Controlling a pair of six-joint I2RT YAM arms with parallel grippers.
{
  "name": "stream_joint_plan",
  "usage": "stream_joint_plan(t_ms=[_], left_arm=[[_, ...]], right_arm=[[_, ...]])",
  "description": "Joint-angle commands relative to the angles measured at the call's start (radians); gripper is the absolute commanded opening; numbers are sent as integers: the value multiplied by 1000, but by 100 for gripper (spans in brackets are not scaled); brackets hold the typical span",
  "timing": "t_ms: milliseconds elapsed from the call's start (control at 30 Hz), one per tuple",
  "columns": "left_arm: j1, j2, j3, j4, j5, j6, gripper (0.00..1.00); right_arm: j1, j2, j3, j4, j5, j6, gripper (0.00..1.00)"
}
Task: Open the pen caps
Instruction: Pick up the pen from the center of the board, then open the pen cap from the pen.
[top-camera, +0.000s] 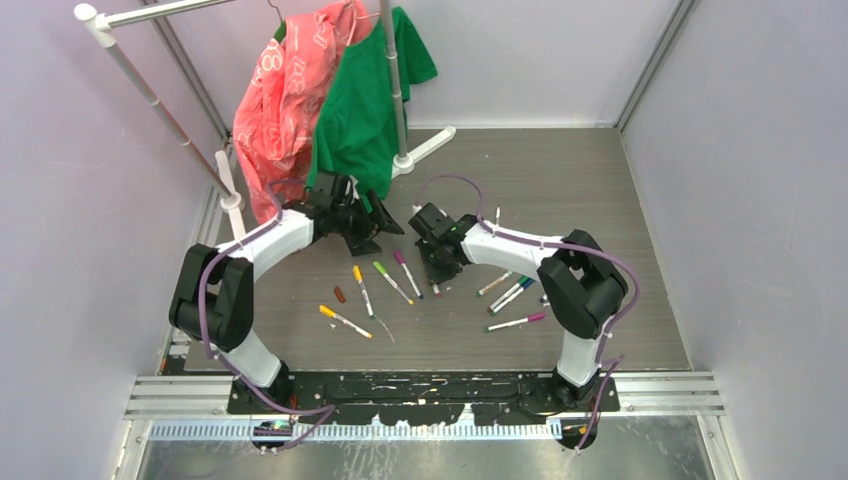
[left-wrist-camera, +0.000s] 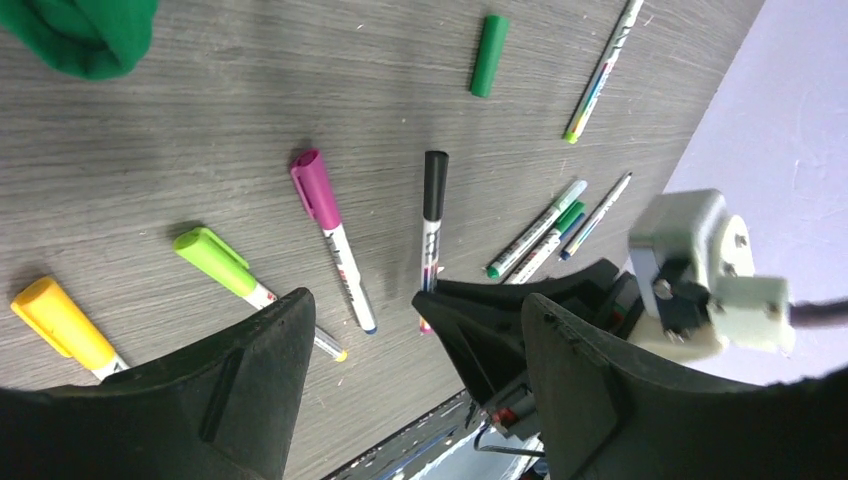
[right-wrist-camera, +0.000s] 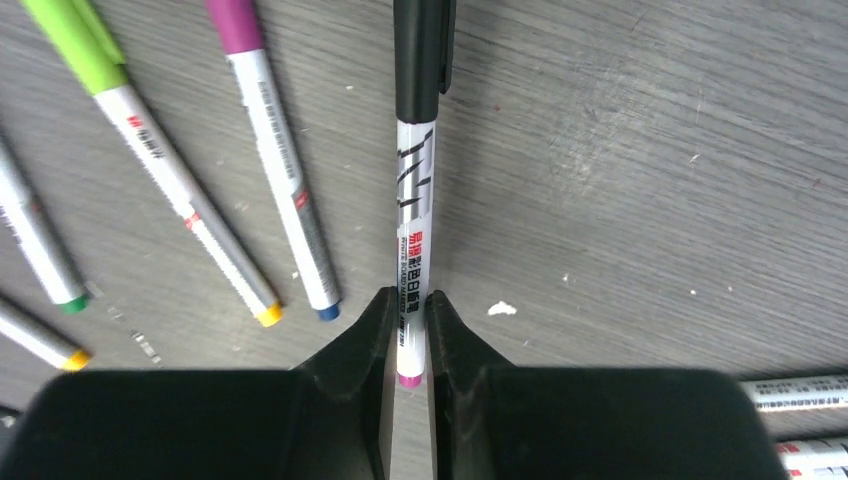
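**Item:** black cap, seated on the black-capped pen

**Location:** flat on the table, about its middle and well apart from every edge. The cap is at the end away from the holder.

**Holder:** right gripper. Its fingers are pressed onto the barrel from both sides, pinching the very tail by the magenta end plug. The cap is free of the fingers.

**Counterpart:** left gripper. Its fingers are spread wide and carry nothing. It is poised above the same pen, with the cap in plain sight ahead of it.

**Neighbours:**
- magenta-capped pen, just beside the held pen
- lime-capped pen, beyond the magenta one
- yellow-capped pen, further along
- loose green cap, apart from the row
- cluster of pens, some still capped, toward the right edge

**Step in hand (judged):** anchor the barrel, then draw this cap off.

**Handling notes (judged):**
- The pinch sits at the extreme tail, so the pen can swivel or slip. A slight lift off the table before the pull gives the left fingers room.
- The left fingers should close on the cap alone, not on the white barrel.
- The pull should run straight along the pen's length, with no bending.
- The magenta-capped pen lies close enough to be knocked. Approach from above, fingers astride the cap only
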Motion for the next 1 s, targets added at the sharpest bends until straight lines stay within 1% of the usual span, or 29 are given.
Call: stream_joint_plan(t_ms=[0, 33, 367, 567, 633, 767, 867, 967], left_arm=[[-5, 8, 55, 24, 37, 4, 76], [-8, 11, 59, 23, 38, 5, 76], [-45, 46, 111, 1, 13, -1, 75], [-76, 80, 148, -4, 5, -9, 68], [-84, 92, 157, -9, 1, -10, 64], [-95, 110, 162, -9, -1, -18, 50], [-97, 115, 163, -10, -7, -23, 44], [-101, 123, 167, -6, -9, -30, 33]], right_arm=[[6, -114, 46, 25, -40, 28, 1], [6, -123, 51, 25, -75, 35, 1], [6, -155, 87, 49, -184, 87, 1], [6, -176, 94, 62, -221, 105, 1], [7, -187, 95, 62, -225, 110, 1], [7, -207, 95, 56, -228, 112, 1], [8, -220, 93, 51, -228, 112, 1], [8, -228, 89, 43, -230, 109, 1]])
